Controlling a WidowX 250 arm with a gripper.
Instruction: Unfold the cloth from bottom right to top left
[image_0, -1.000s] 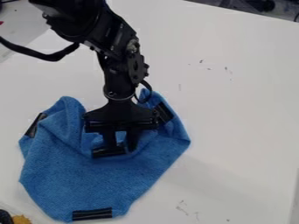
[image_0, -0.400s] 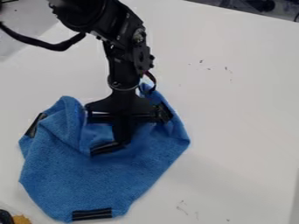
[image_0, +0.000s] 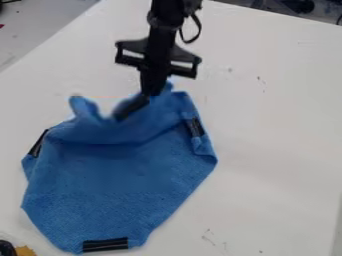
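step: judged mid-unfold. the cloth (image_0: 107, 190) lies on the worktop (image_0: 280, 125), from the lower left up to the centre, its upper flap raised. the fingers (image_0: 153, 85) are closed together on a pinch of that flap at the cloth's top edge; the arm (image_0: 163, 30) hangs above them from the top of the view.

next move: likely carry the pinch further toward the top, low, until the flap clears the fold, then lay it down and let go. risk: the whole cloth may drag along, or the flap may drop back in a bunch.

materials, left to right:
- left strip (image_0: 38, 143): black, glossy, slanted along the cloth's left edge.
- orange-brown thing (image_0: 25, 251): at the lower left corner, cut by the view's edge; identity cannot be told.
- cloth: blue, matt, finely nubbly, towel-like; soft and limp, I judge. outline a rough, lopsided polygon. a blunt peak stands at upper left, a dip beside it, then a broad sagging crease runs across below the pinch.
- bottom strip (image_0: 105, 244): black, ridged, nearly level at the lower edge.
- middle strip (image_0: 131, 107): dark, tilted, on the raised flap just beside the fingers.
- right strip (image_0: 194, 127): black, near upright, by a small tucked fold.
- worktop: white, smooth, flat, with faint dark scuffs.
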